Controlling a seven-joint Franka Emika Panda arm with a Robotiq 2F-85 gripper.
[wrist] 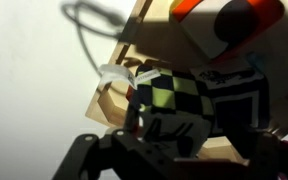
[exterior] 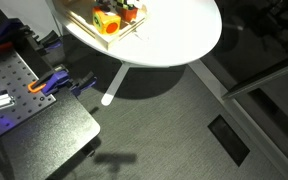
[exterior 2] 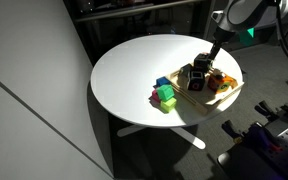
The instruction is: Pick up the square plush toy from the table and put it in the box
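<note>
The square plush toy (wrist: 174,98), black-and-white and green checkered, sits between my gripper's (wrist: 179,128) dark fingers. The gripper is shut on it. Below it is a corner of the light-wood box (wrist: 109,100). In an exterior view the gripper (exterior 2: 197,72) hangs with the toy over the far end of the box (exterior 2: 224,98), on the right part of the round white table (exterior 2: 134,70). The box (exterior: 109,38) and table (exterior: 174,40) show at the top of an exterior view, where the arm is out of frame.
A green cube (exterior 2: 167,99) and a blue cube (exterior 2: 163,84) lie on the table just left of the box. Orange and red items (wrist: 239,15) lie inside the box. A dark perforated bench (exterior: 24,100) with clamps stands beside the table.
</note>
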